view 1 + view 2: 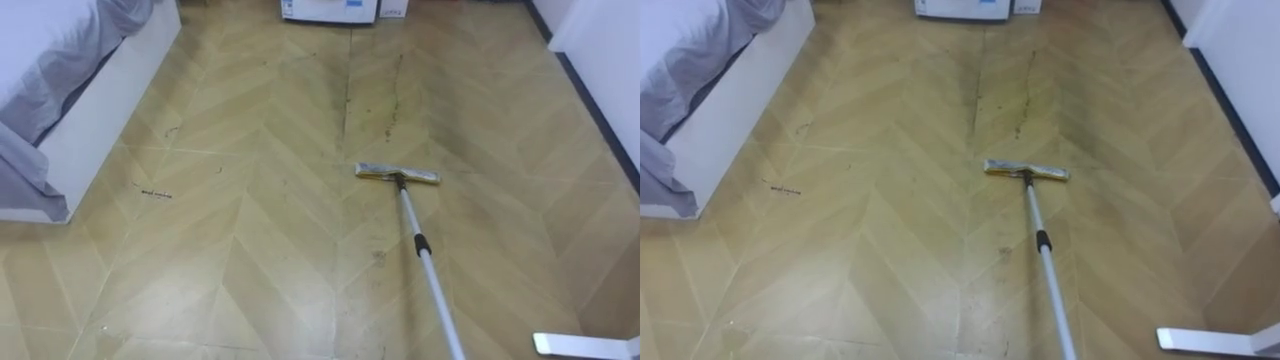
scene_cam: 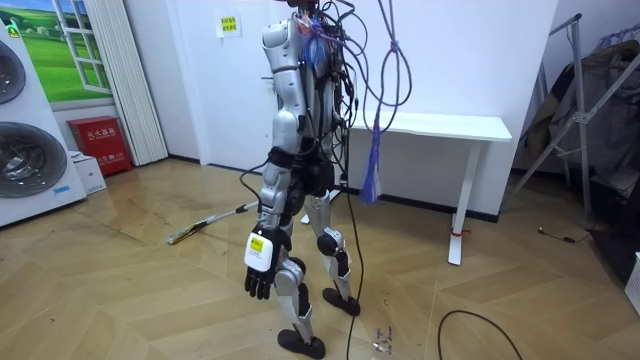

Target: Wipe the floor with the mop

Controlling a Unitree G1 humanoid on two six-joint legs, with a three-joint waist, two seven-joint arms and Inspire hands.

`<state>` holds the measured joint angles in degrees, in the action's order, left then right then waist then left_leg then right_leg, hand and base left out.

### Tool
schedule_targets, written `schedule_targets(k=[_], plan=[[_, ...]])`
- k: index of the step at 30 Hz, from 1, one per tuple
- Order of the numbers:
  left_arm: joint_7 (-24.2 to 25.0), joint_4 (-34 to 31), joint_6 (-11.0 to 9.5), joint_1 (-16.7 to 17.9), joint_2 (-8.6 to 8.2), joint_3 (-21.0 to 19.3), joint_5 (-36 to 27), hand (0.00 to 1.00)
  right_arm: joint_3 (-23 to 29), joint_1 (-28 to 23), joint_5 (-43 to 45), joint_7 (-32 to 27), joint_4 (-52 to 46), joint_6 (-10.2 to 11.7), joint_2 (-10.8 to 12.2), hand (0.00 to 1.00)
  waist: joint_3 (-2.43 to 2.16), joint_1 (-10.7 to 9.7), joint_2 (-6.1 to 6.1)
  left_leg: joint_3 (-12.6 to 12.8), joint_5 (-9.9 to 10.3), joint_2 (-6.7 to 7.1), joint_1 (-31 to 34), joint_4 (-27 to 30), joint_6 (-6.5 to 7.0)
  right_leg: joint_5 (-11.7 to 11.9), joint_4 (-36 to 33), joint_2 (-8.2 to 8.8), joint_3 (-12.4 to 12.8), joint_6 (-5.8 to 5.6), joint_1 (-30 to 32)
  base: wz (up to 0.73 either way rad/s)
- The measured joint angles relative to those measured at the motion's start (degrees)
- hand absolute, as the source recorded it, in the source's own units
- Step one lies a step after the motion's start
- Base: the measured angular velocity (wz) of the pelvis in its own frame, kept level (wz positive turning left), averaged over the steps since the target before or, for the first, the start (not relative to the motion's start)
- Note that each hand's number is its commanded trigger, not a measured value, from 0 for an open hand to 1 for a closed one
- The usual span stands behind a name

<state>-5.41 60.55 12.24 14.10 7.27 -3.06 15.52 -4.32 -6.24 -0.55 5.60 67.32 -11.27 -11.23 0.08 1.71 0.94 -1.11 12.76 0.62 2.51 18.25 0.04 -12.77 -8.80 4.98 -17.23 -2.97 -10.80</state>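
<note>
Mopping is under way, I judge — mop (image 1: 412,220) head flat on the floor (image 1: 250,250), left hand (image 2: 258,272) hanging loose, empty — next push toward the streaks (image 1: 390,110).

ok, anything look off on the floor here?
Yes: dark streaks run along the floor just beyond the mop head, looking like grime. A small dark scuff sits near the bed. The mop head lies flat; nothing looks spilled or broken.
</note>
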Motion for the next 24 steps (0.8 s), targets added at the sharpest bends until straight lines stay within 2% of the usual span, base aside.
schedule_targets(k=[4,9,12,16,20,24], plan=[[0.8,1.4,0.5,-1.3,-0.01,1.1,0.3,0.00,0.0,0.1,-0.6,0.1,0.0,0.7,-0.5,1.00,-0.03,-0.1,-0.64,-0.2,0.0,0.00,2.2,0.6,0.02,0.0,-0.2,-0.05,-0.2,0.05,1.9,0.03],[1.0,1.7,0.7,-2.6,-0.10,1.1,0.4,0.00,0.0,0.8,-0.4,-0.4,0.4,1.7,-0.5,1.00,-0.04,-0.1,-0.68,-0.3,-0.1,-0.22,5.2,1.3,0.01,0.1,-1.1,-0.12,-0.4,0.11,5.2,0.00],[0.9,3.8,0.3,-5.7,-0.13,1.2,0.4,0.00,0.0,1.8,-1.4,-1.3,1.8,2.0,-0.3,1.00,-0.04,-0.1,-0.82,-0.4,-0.1,-0.35,8.1,2.6,0.04,0.1,-2.1,-0.14,-0.3,0.17,8.1,0.00],[0.0,4.2,-0.8,-8.8,-0.11,1.4,0.3,0.00,-0.1,3.6,-1.9,-1.9,3.1,3.0,-0.6,1.00,0.26,-0.2,-0.86,-0.4,-0.2,-0.45,12.5,4.3,0.31,0.1,-4.1,-0.02,-0.2,0.17,12.7,0.01],[-1.5,4.3,-1.4,-10.3,-0.10,2.0,0.3,0.00,-0.1,4.4,-2.3,-3.2,4.0,3.9,-0.8,1.00,0.58,-0.2,-1.37,-0.3,-0.2,-0.78,16.7,5.6,0.46,-0.2,-7.0,0.10,0.1,0.34,17.5,-0.01],[-3.1,5.8,-1.3,-10.4,-0.17,2.3,0.1,0.00,-0.4,4.3,-1.5,-6.3,7.6,3.1,-0.9,1.00,0.61,-0.1,-1.11,-0.3,-0.1,0.33,21.9,8.5,0.53,-4.3,-16.8,2.35,1.5,0.52,26.3,0.03]])
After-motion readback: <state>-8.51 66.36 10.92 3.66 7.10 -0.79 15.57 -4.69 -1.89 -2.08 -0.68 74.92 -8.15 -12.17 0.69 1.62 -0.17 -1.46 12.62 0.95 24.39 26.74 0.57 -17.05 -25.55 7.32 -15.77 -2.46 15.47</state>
